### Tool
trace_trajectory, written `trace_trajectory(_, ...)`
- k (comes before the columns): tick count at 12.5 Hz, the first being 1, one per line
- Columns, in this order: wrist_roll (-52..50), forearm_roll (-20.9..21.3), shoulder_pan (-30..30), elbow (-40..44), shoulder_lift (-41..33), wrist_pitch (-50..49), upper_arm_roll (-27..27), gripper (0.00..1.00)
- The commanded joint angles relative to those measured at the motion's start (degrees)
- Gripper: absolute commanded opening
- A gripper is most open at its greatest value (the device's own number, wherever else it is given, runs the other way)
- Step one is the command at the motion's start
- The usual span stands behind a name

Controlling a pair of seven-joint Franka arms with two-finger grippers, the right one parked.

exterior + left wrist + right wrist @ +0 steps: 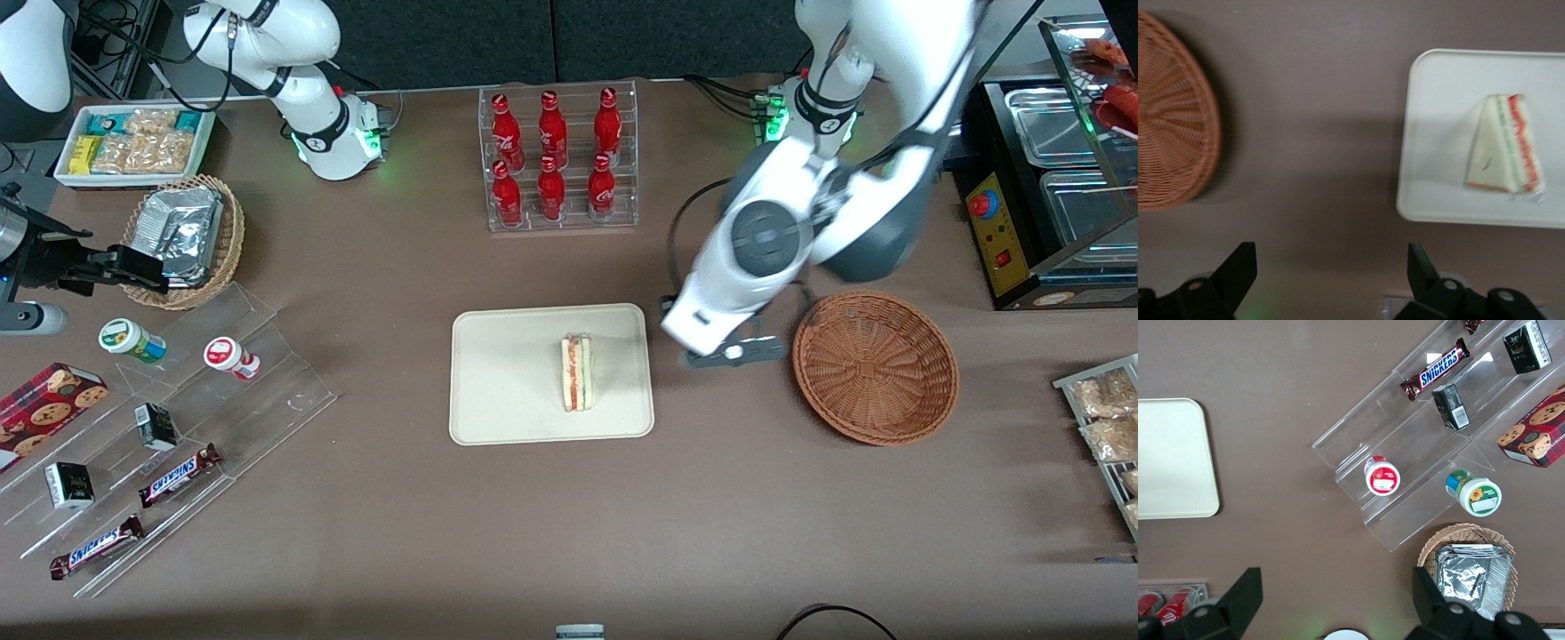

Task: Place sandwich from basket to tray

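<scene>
The sandwich (577, 373) lies flat on the tray (498, 373), a little toward the basket side of its middle, with its striped filling edge showing orange-red and green. Nothing touches it, so the placing itself looks done. Judged from how things lie, what remains is only for the arm to clear away.

The basket (876, 366) sits on the table (569, 533) at about three o'clock from the tray, apart from it, and its woven bowl holds nothing. Between the two, over the bare strip of table, hangs the gripper (1331, 273). In the wrist view its jaws are spread wide with nothing between them, and both the basket's rim and the tray's edge show beside them, which fits a hand parked midway, off the tray. That open spread makes sense: the load is already set down, and open jaws cannot drag the bread as the arm moves.

At twelve o'clock from the tray stands a clear rack of red bottles (556, 160), well apart and out of the arm's likely path.
</scene>
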Motion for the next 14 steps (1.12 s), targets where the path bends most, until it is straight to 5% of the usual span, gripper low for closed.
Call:
trace_trajectory(1,7.7,-1.3,4.9,-10.2,-8.9,0.4,-0.3,1.00)
trace_trajectory(7,37.1,-2.3,20.2,-14.6,-22.2,-8.7,0.0,1.00)
trace_trajectory(14,37.3,-2.0,21.9,4.1,-20.0,-20.3,2.3,1.00)
